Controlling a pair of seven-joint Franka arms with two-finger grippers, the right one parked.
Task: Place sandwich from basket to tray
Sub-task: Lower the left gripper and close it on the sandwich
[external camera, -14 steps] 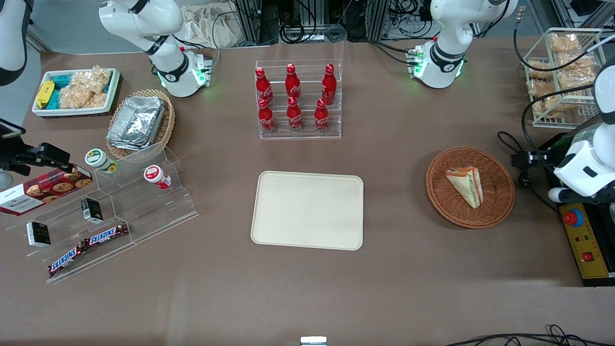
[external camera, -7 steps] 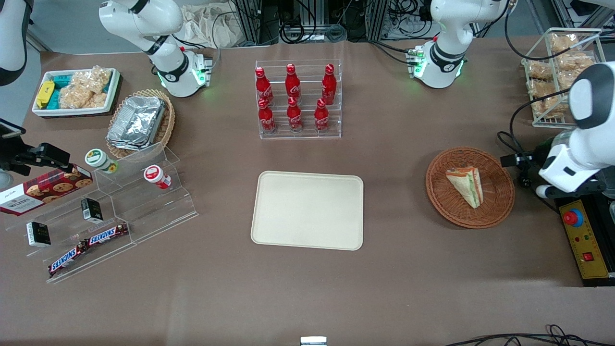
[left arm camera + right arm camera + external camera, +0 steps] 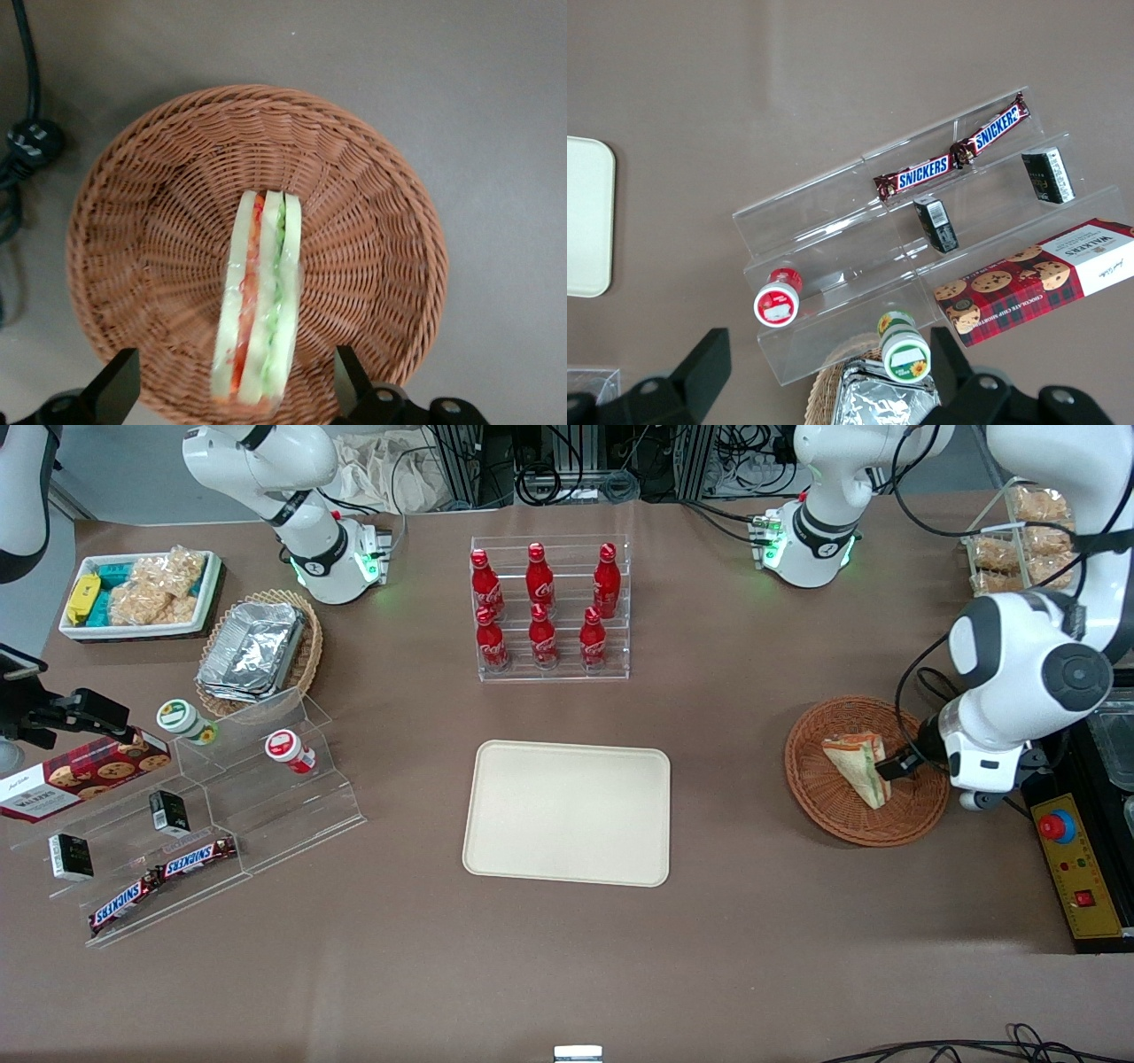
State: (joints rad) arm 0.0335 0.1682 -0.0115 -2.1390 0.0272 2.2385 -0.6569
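Note:
The sandwich (image 3: 858,766), a clear-wrapped wedge of pale bread with red and green filling, lies in the round reddish-brown wicker basket (image 3: 824,806). My left gripper (image 3: 897,767) is still well above the basket and the sandwich. In the left wrist view the sandwich (image 3: 259,301) stands on edge in the basket (image 3: 151,221). The gripper (image 3: 235,390) is open, one black finger on each side of the wedge, both apart from it. The cream tray (image 3: 567,812) lies flat mid-table, toward the parked arm from the basket, with nothing on it.
A clear rack of red bottles (image 3: 549,607) stands farther from the camera than the tray. A black and yellow control box with a red button (image 3: 1076,868) and black cables (image 3: 22,142) lie beside the basket. A stepped acrylic shelf (image 3: 221,806) is toward the parked arm's end.
The left arm has lowered the gripper toward the basket and the sandwich. The sandwich, basket and tray have not moved.

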